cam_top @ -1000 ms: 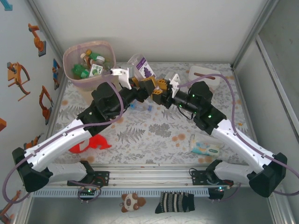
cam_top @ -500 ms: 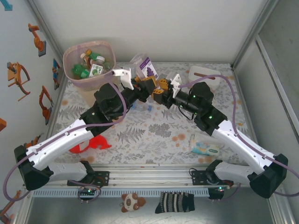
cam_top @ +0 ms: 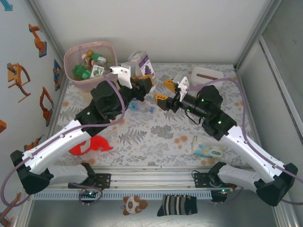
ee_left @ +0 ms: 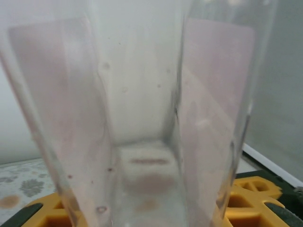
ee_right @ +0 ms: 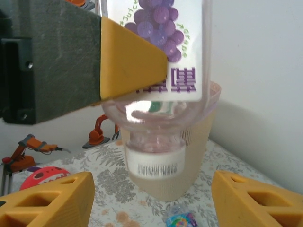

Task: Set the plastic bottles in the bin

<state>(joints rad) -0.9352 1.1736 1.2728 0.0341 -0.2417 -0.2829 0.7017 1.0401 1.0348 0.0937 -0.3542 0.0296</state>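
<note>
The task is partly done, by my reading. Several bottles [cam_top: 90, 66], green ones and clear ones with coloured caps, already lie inside the bin [cam_top: 90, 45]. One more is in hand: the left pincer [cam_top: 143, 80] is clamped on a grape juice bottle [cam_top: 142, 64], held in the air just beside the bin's rim, not yet over its mouth. The right pincer [cam_top: 164, 91] hovers near it with its fingers apart and nothing between them. At least one small bottle [cam_top: 141, 108] with a blue label lies on the desk [cam_top: 156, 132] below the arms, so that one and the held one are left.

The juice bottle is clear, thin-walled plastic with flat sides and rounded shoulders, a paper-like label printed with purple grapes, and a white cap [ee_right: 154, 165]. The bin is ribbed pale pink-beige plastic, tapered, with rounded corners. The desk wears a cloth with a grey leaf pattern.
</note>
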